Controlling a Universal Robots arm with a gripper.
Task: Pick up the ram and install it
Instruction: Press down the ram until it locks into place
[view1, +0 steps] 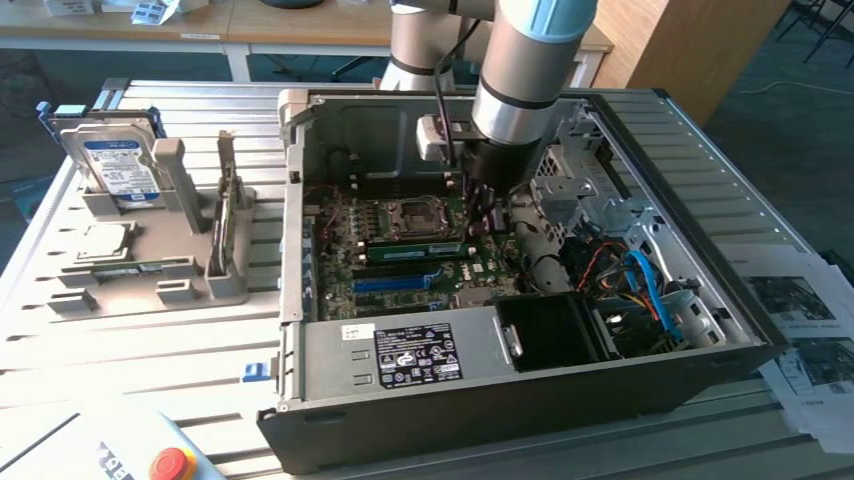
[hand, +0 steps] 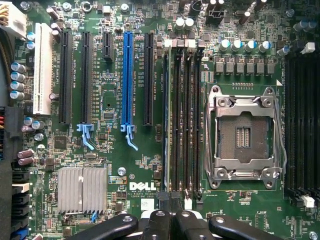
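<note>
Even daylight, soft blur, mild board glare.

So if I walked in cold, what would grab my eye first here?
Probably the robot arm reaching down into the open computer case, its shut gripper hanging just above the green motherboard. Next, the bright blue slot and the empty silver processor socket on that board.

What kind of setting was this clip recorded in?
Likely a lab or workshop bench for computer assembly: an open PC case lies on a slatted metal table, a grey fixture holds a hard drive, and printed sheets lie nearby.
</note>
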